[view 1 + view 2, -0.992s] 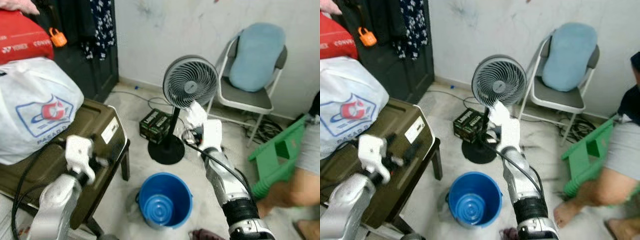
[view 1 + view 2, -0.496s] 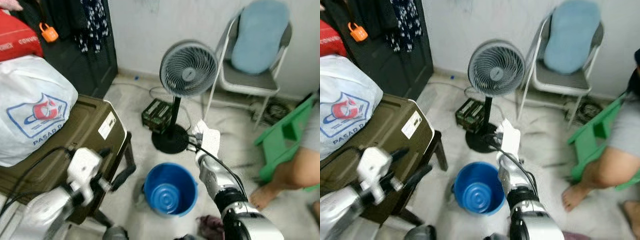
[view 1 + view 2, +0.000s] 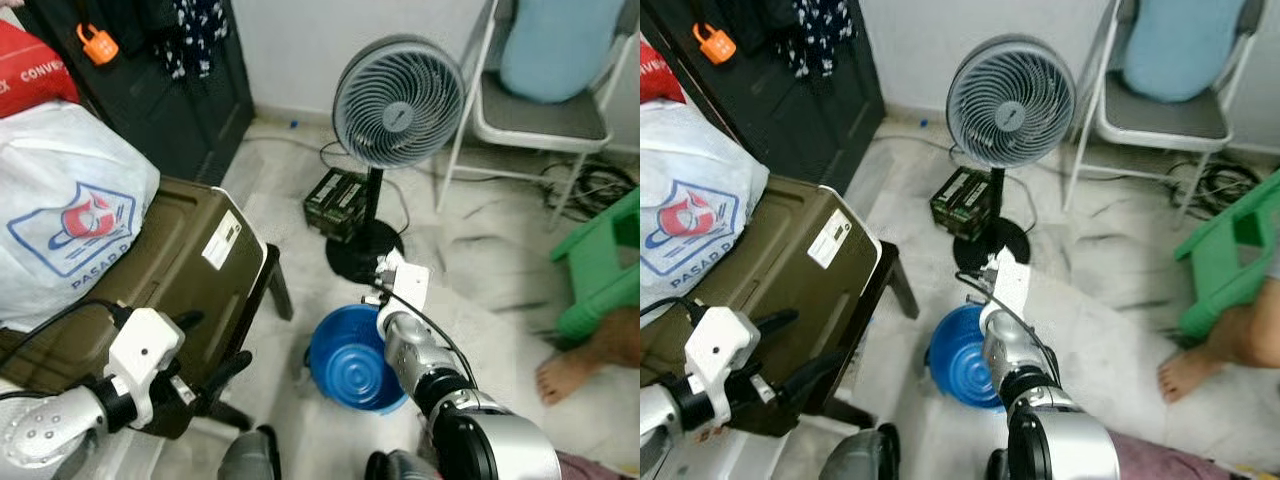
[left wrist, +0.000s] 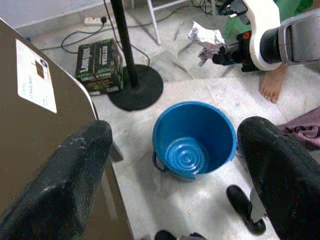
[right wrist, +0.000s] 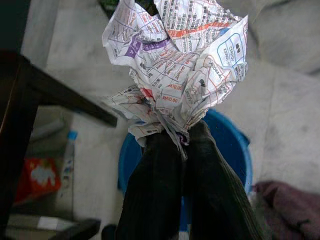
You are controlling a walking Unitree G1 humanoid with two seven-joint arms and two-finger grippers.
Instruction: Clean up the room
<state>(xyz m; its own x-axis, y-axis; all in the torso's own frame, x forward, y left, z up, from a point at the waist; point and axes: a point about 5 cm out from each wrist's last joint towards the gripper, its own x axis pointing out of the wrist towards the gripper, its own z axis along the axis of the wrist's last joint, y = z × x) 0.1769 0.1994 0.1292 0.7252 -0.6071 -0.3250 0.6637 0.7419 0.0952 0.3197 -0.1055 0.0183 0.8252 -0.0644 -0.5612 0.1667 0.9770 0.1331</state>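
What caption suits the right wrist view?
The right hand pinches crumpled newspaper above a blue bucket.

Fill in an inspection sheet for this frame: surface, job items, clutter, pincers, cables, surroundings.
Surface: pale floor, scuffed.
Job's things: crumpled paper; blue bucket, nothing seen inside.
Clutter: dark box by the fan base; purple cloth beside the bucket.
Pincers: right pincer shut on the paper above the bucket; left pincer open.
Cables: cords under the folding chair.
Surroundings: olive case, white bag, green stool, a person's foot.
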